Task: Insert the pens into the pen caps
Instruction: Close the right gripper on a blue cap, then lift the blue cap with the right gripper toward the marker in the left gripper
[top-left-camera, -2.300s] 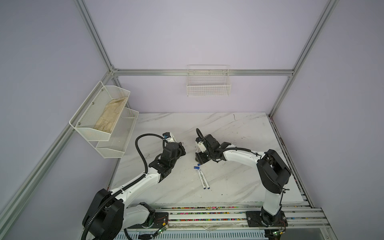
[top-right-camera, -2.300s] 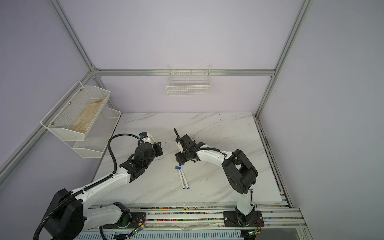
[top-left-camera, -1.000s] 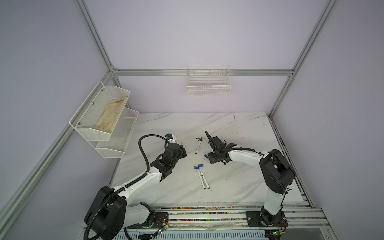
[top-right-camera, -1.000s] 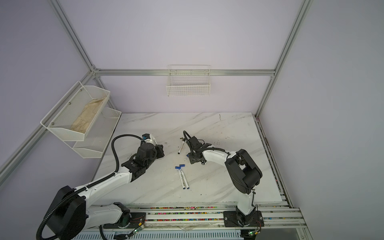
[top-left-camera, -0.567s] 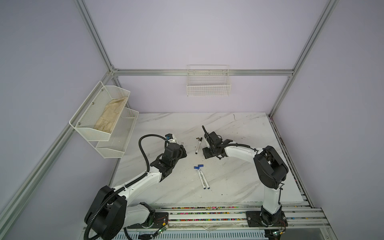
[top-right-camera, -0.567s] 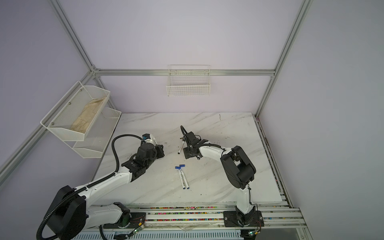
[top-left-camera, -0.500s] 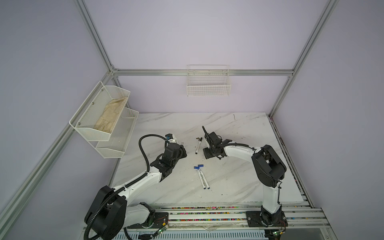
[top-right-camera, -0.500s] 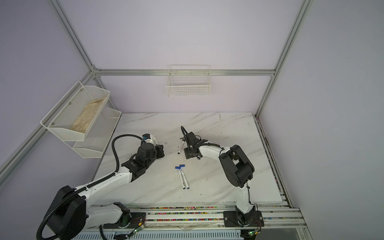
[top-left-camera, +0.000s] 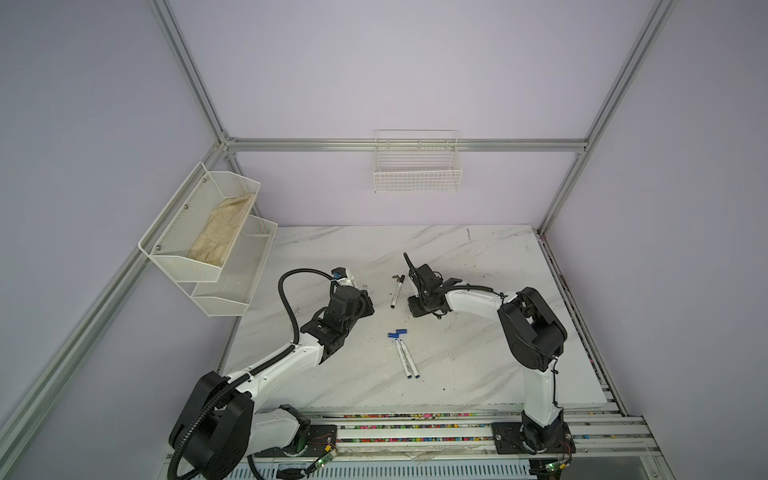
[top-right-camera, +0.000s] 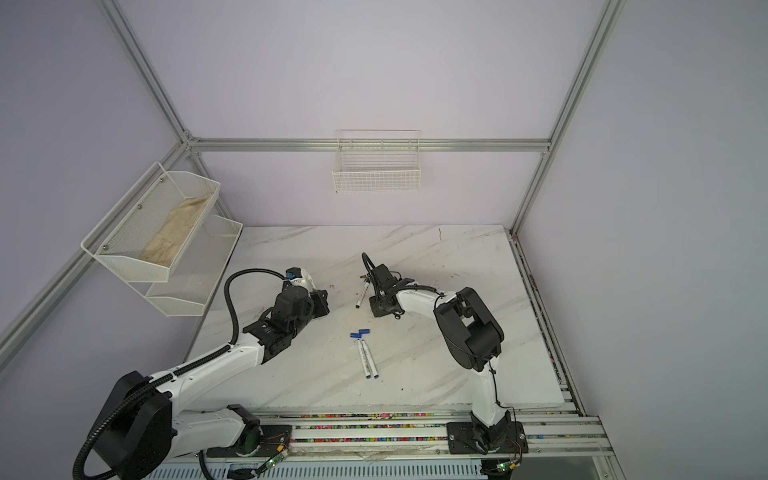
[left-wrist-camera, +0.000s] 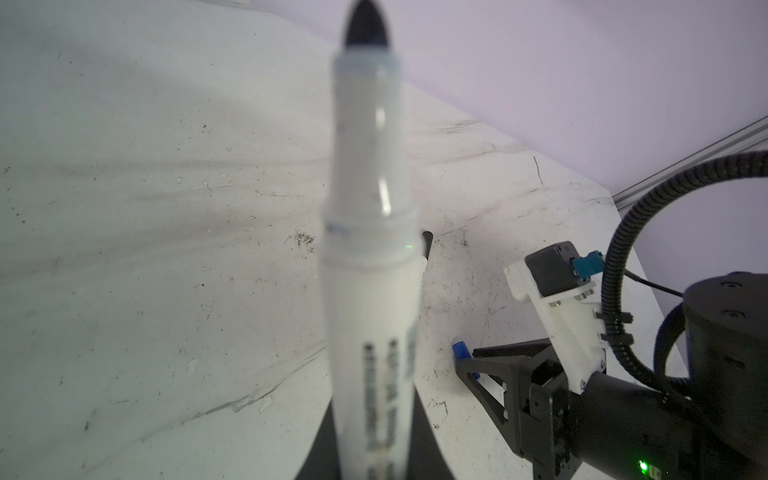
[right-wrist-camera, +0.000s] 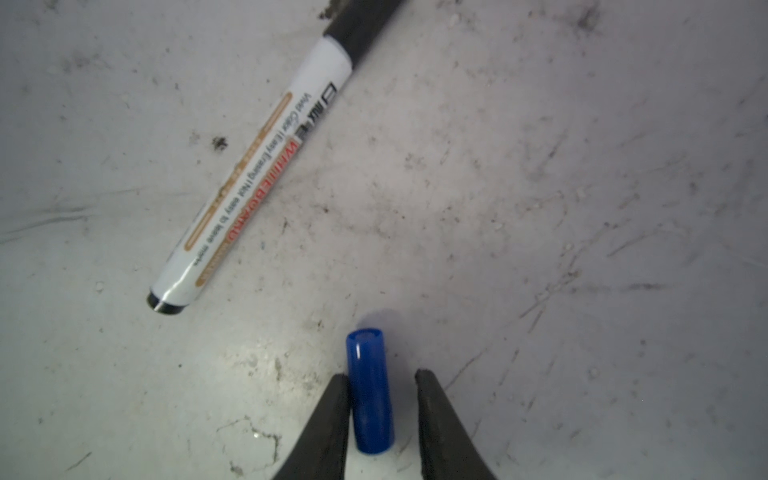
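White marble tabletop (top-left-camera: 478, 365), enclosed by lilac walls (top-left-camera: 374, 83). Left gripper (top-left-camera: 363, 305): clamped on an uncapped pen (left-wrist-camera: 370, 291), dark nib pointing away from the wrist. Right gripper (right-wrist-camera: 381, 378): down at the table, jaws apart and straddling a blue cap (right-wrist-camera: 368, 357); one finger touches it, the other stands clear. Black-capped pen (right-wrist-camera: 253, 183) lies just beside. Nearer the front edge, two pens (top-left-camera: 402, 358) lie side by side, two loose blue caps (top-left-camera: 397, 333) at their nib ends.

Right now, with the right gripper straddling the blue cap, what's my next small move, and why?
Probably close the right gripper fully on the blue cap: it lies on the table between the fingers, one touching it, a gap at the other. The left gripper holds a bare-tipped pen that needs a cap.
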